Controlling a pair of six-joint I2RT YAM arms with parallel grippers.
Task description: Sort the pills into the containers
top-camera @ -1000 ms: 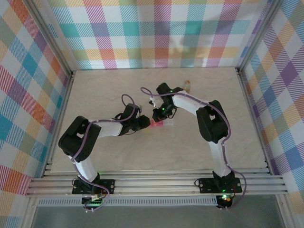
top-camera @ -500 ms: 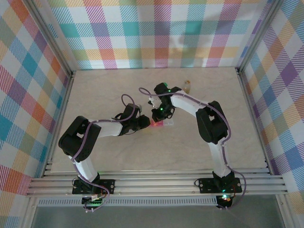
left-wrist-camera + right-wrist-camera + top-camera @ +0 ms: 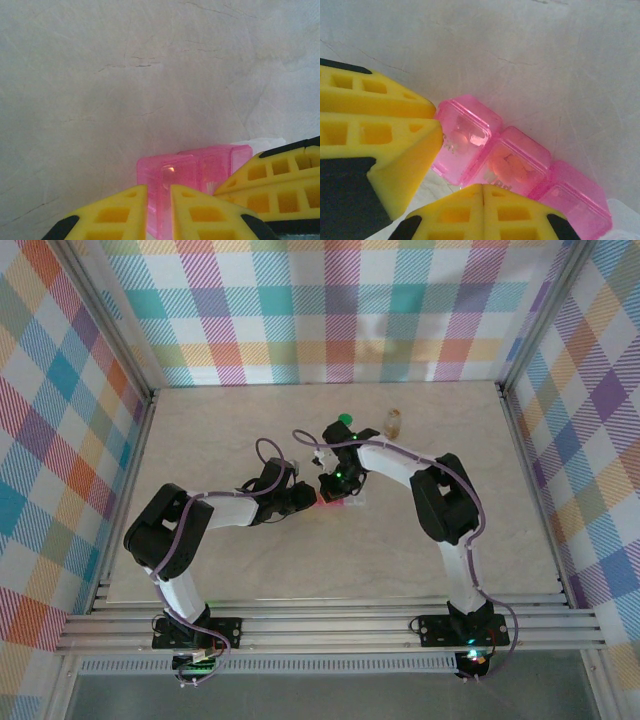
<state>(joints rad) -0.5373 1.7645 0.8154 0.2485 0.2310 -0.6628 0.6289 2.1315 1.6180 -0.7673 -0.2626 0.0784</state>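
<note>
- Left gripper (image 3: 159, 196) is clamped on the end compartment of the pink containers (image 3: 202, 167), whose row runs ahead and to the right of its fingertips.
- Right gripper (image 3: 484, 196) is almost closed, its tips most likely pinching the row's thin edge, just beside the left fingers.
- The plastic looks light, stiff and slick, so it probably skids or twists. The end wall should be the safest place to hold it.

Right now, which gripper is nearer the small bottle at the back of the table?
Right. The right gripper is below-left of the small bottle in the top view, over the pink pill box; the left gripper holds the box's left end, farther away.
</note>
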